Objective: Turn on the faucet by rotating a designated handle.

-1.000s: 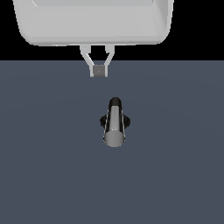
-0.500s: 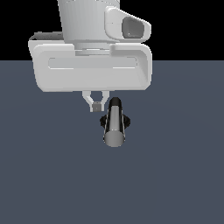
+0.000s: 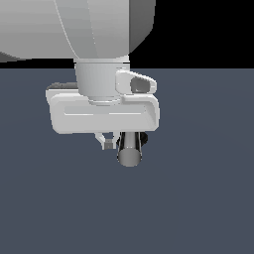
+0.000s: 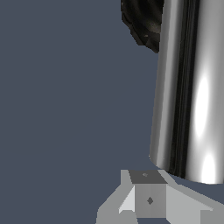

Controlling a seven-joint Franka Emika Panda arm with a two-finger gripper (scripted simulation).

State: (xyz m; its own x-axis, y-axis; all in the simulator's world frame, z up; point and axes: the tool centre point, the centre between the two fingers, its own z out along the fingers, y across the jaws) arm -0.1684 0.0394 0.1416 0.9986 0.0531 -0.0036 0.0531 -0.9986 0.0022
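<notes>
The faucet's silver-grey handle (image 3: 130,151) is a straight bar that points toward the exterior camera. A bit of the black base (image 3: 144,138) shows behind it; the white hand hides the rest. My gripper (image 3: 107,144) sits low, just to the exterior view's left of the handle, with the fingers together and nothing between them. In the wrist view the handle (image 4: 188,87) fills one side, the ribbed black base (image 4: 142,22) lies beyond it, and my gripper (image 4: 148,194) is close beside the bar's free end. I cannot tell whether they touch.
The faucet stands on a flat dark blue-grey surface (image 3: 198,198). My large white hand and arm (image 3: 104,111) block the area behind the faucet in the exterior view.
My hand has come down and farther from the exterior camera, and now sits beside the handle on its left. The handle has not visibly turned.
</notes>
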